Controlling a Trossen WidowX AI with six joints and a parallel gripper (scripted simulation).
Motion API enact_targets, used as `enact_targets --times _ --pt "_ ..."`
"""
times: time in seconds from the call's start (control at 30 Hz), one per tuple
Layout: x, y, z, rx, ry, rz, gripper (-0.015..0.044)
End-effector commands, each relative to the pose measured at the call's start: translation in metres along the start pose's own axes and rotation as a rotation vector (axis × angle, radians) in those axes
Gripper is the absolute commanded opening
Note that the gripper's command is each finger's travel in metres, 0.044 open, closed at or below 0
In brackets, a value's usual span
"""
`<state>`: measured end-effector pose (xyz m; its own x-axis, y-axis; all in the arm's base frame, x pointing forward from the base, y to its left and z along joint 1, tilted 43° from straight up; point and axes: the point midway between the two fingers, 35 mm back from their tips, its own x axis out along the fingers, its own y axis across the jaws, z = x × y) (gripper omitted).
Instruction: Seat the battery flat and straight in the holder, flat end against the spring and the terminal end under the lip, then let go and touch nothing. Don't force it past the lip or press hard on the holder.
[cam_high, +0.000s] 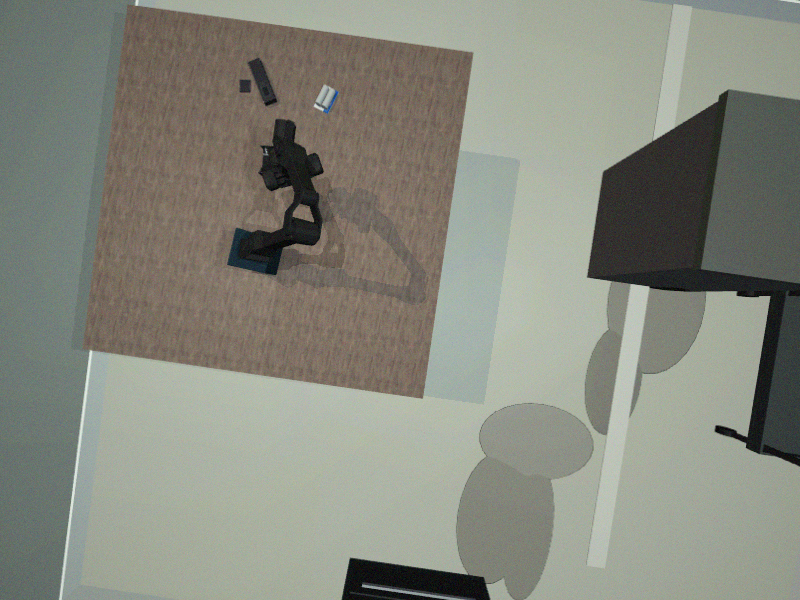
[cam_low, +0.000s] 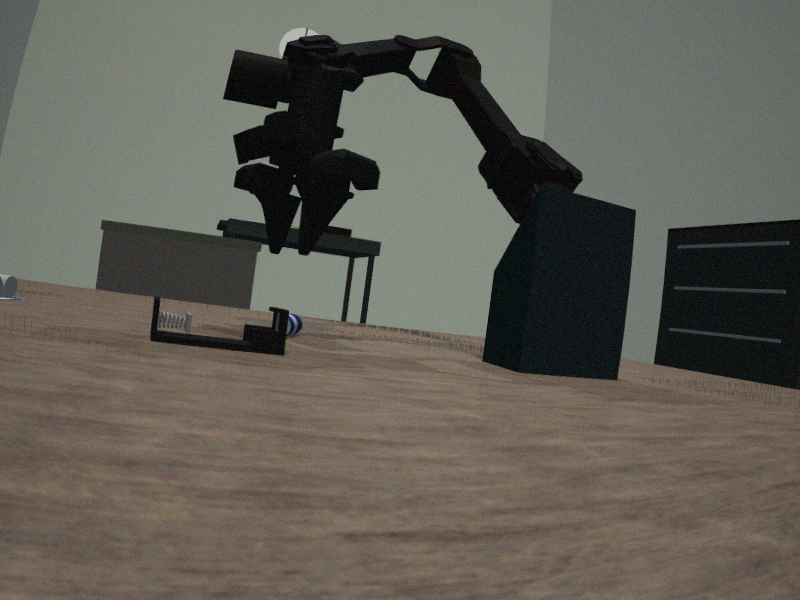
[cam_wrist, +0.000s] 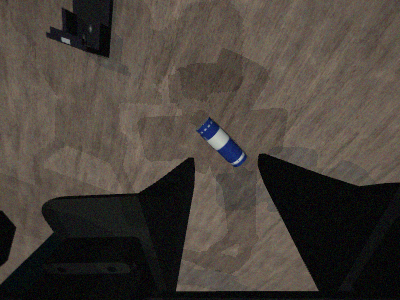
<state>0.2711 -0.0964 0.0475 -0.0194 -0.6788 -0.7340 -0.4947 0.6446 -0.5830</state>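
The battery (cam_wrist: 221, 141) (cam_low: 294, 324), blue with white bands, lies on its side on the table, outside the holder. In the exterior view it shows partly behind the holder's lip end. The black holder (cam_high: 261, 82) (cam_low: 216, 344) (cam_wrist: 95, 12) is empty, its pale spring (cam_low: 174, 319) at the left end in the exterior view. Its lip end shows at the top left of the wrist view. My gripper (cam_low: 288, 250) (cam_wrist: 225, 161) is partly open and empty, pointing down above the battery. In the wrist view the battery appears diagonally just beyond the fingertips. The top view hides the battery beneath the arm.
A small dark square (cam_high: 244, 85) lies beside the holder. A blue and white object (cam_high: 326, 98) (cam_low: 7, 286) with two pale cylinders lies on the other side of the holder. The arm's blue base (cam_low: 562, 284) stands on the brown table (cam_high: 361, 322), away from the holder.
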Motion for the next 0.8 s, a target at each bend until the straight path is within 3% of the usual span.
enact_targets --times 0.0,0.17,0.77 --pt "0.021 -0.002 -0.009 -0.426 0.014 0.001 0.0238" --pt "0.033 -0.004 -0.015 -0.717 0.018 0.001 0.0238" --pt "0.047 -0.004 -0.014 -0.712 0.017 0.005 0.0238"
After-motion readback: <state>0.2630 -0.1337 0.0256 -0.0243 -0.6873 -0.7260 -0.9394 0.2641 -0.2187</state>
